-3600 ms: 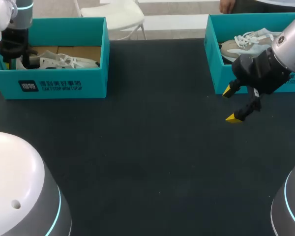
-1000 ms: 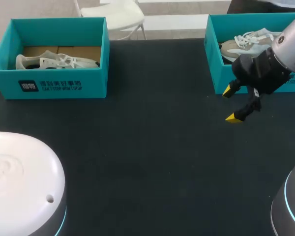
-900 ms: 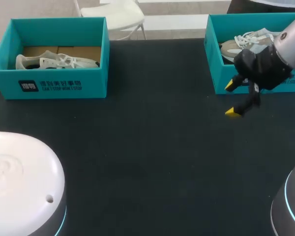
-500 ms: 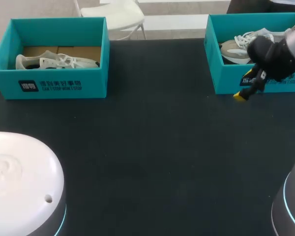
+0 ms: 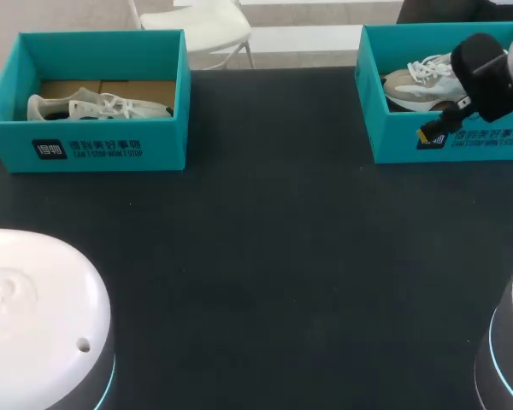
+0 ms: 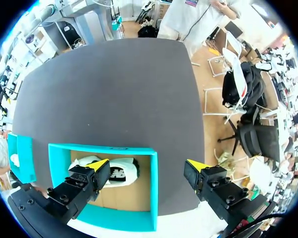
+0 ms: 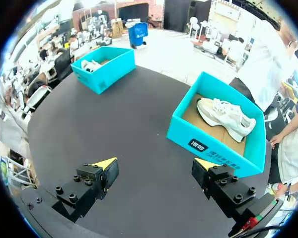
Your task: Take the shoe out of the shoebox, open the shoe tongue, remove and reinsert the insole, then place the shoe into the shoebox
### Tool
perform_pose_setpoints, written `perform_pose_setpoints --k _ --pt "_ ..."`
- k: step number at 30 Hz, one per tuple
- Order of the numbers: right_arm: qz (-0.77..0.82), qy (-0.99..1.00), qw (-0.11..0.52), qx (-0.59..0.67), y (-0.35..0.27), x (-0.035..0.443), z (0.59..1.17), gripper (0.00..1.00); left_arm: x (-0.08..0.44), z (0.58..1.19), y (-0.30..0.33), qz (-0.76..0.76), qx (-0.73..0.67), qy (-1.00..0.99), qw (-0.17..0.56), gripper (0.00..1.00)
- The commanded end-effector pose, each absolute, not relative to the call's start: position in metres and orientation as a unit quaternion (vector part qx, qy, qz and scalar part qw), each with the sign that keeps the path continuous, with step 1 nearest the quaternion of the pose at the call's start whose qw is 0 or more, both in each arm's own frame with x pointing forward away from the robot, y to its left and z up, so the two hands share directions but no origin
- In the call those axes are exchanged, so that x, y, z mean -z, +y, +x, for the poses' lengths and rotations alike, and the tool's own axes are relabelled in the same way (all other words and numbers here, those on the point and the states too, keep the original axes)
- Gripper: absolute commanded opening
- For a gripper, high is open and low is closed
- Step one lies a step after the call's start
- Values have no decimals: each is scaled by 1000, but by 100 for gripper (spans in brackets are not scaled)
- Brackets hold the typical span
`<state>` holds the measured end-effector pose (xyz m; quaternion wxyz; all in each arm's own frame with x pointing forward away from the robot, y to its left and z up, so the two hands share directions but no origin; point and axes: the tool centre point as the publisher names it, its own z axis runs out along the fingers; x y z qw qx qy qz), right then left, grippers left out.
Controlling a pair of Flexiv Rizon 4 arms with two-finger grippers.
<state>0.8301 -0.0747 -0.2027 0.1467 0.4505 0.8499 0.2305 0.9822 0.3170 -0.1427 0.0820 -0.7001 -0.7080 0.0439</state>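
**Both shoes in their boxes, both grippers spread and holding nothing**

The right shoe [image 5: 423, 79], beige and white with its laces showing, lies inside the right box [image 5: 449, 141] at the desk's far right corner. It rests on the brown cardboard floor, set at a slant to the teal walls. The left shoe [image 5: 98, 107], white, lies lengthwise on the cardboard floor of the left box [image 5: 94, 149] at the desk's far left corner. The two boxes are well apart, with the black desk [image 5: 265, 256] top between them.

The right gripper [image 7: 156, 168] hangs over the desk on the near side of the right box. Its jaws are spread wide and grasp nothing. In its wrist view the right box sits ahead of it, toward its right finger, and the left box lies farther off ahead of the left finger. In the head view only one of its yellow tips shows, against the box's near wall by the left end.

The left gripper [image 6: 148, 166] is above the left box, jaws released and wide. In its wrist view one finger lines up over the left shoe, and the other lies outside the box wall.
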Motion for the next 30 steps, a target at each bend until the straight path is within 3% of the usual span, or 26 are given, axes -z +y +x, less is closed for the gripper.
perform_pose_setpoints --k 1,16,30 --pt "454 846 159 -228 -74 204 824 100 142 982 318 -701 -43 -707 82 100" --pt "454 846 159 -228 -74 204 824 100 142 982 318 -701 -43 -707 82 100" --pt "585 767 181 -192 -125 188 879 100 142 982 318 -701 -43 -707 82 100"
